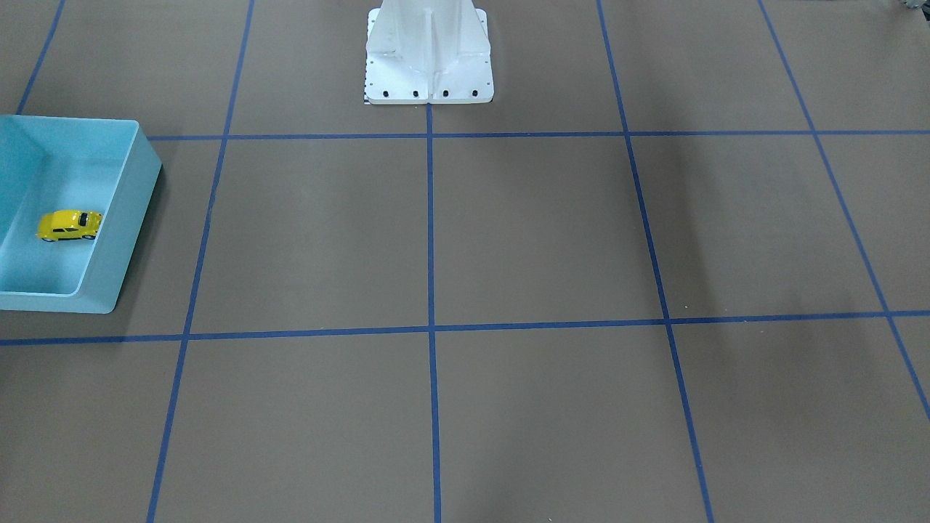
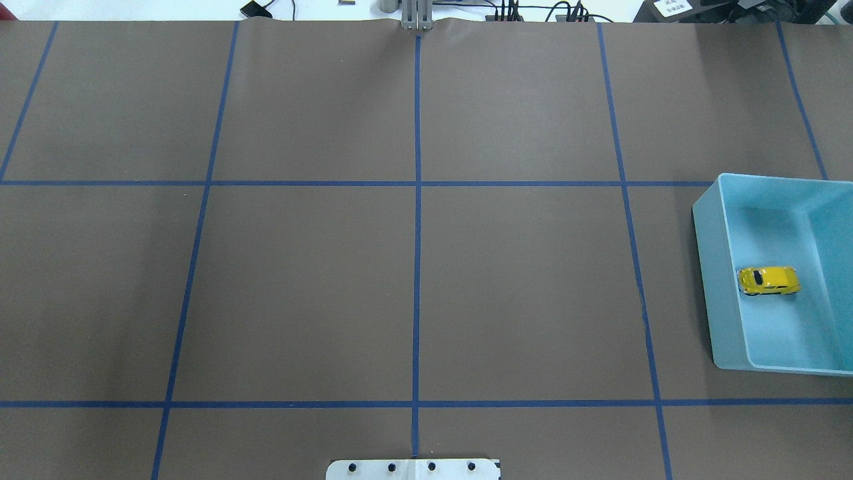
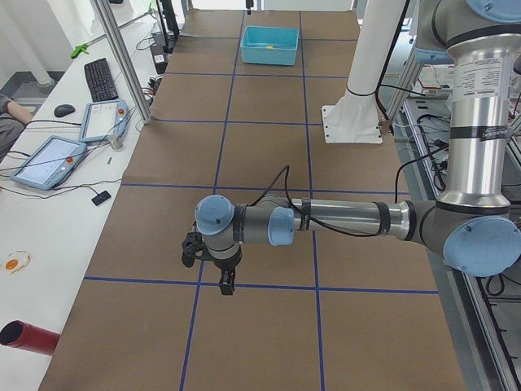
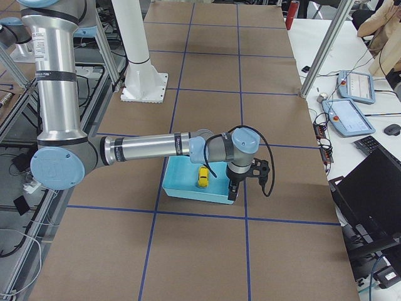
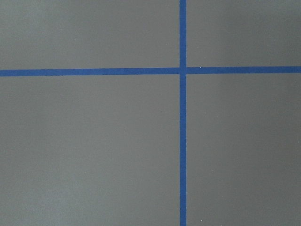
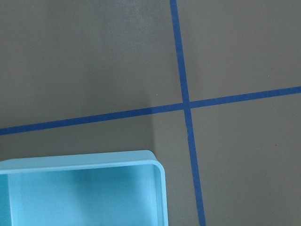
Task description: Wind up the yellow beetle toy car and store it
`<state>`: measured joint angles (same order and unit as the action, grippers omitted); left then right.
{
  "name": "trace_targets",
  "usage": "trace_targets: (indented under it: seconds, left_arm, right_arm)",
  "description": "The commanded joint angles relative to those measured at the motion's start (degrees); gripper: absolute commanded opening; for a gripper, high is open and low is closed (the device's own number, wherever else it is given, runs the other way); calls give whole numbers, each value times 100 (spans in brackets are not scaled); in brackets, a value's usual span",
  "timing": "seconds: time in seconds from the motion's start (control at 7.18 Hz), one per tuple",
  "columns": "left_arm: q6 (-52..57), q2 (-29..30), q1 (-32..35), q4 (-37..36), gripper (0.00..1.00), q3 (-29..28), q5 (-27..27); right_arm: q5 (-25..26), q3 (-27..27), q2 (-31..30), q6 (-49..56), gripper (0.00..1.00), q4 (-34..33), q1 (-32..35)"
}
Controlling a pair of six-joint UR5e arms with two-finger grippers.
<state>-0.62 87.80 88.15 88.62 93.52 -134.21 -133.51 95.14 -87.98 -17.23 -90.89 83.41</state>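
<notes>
- The yellow beetle toy car [image 2: 769,281] lies inside the light-blue bin [image 2: 708,267], on its floor and close to the wall that faces the middle of the counter [image 2: 520,287]. By this layout the storing step appears done.
- Right gripper [image 4: 233,191]: hangs well above a corner of the bin. Only the side view shows it, so how far it is open cannot be told, but it grips nothing. A sideways retreat at this height would pass above the rim.
- Left gripper [image 3: 223,283]: hangs over bare counter, well apart from the bin. Its opening likewise cannot be told, and it poses little hazard.
- If the spring holds charge, the car may roll and knock the wall; the walls look tall enough to contain it.
- Whether the car was wound cannot be verified here.
</notes>
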Motion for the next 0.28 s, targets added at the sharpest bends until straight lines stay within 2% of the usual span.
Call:
trace_targets:
  seconds: [0.0, 0.14]
  left_arm:
    - [0, 0, 0, -2, 100, 0, 1]
    - [0, 0, 0, -2, 100, 0, 1]
  right_arm:
    - [0, 22, 9, 0, 100, 1, 0]
    - [0, 31, 17, 9, 100, 1, -9]
